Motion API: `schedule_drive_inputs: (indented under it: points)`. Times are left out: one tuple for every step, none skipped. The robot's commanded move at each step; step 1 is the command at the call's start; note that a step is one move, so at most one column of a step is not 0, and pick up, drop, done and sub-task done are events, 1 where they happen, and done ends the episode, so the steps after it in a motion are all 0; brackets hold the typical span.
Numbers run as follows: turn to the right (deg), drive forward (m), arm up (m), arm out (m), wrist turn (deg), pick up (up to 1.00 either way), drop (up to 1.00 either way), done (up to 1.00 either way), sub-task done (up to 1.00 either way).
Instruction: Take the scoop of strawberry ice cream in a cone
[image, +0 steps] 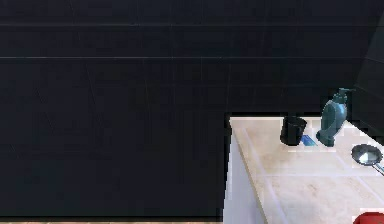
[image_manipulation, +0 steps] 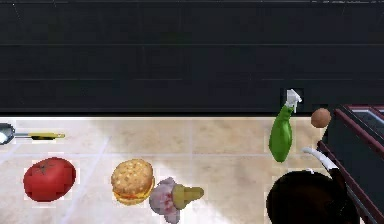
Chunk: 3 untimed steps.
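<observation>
Our pale pink scoop in a tan cone (image_manipulation: 172, 198) lies flat on the cream worktop (image_manipulation: 220, 150) — tip toward the arm side view's right; the tool's grip we cannot tell.

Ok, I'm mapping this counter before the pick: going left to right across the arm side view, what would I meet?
spoon → red tomato → burger → pink ice cream cone → green spray bottle → small brown ball

You'll find the tomato (image_manipulation: 48, 178), burger (image_manipulation: 132, 181), then ice cream cone (image_manipulation: 172, 197) left to right on the tabletop (image_manipulation: 215, 145), spray bottle (image_manipulation: 283, 130) farther right.
</observation>
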Motion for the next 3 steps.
schedule_drive_inputs:
  points:
    - [0.0,0.0,0.5,0.0,0.0,0.0,0.0,0.0,0.0]
    - [0.0,0.0,0.38,0.0,0.0,0.0,0.0,0.0,0.0]
    - [0.0,0.0,0.0,0.0,45.0,0.0,0.0,0.0,0.0]
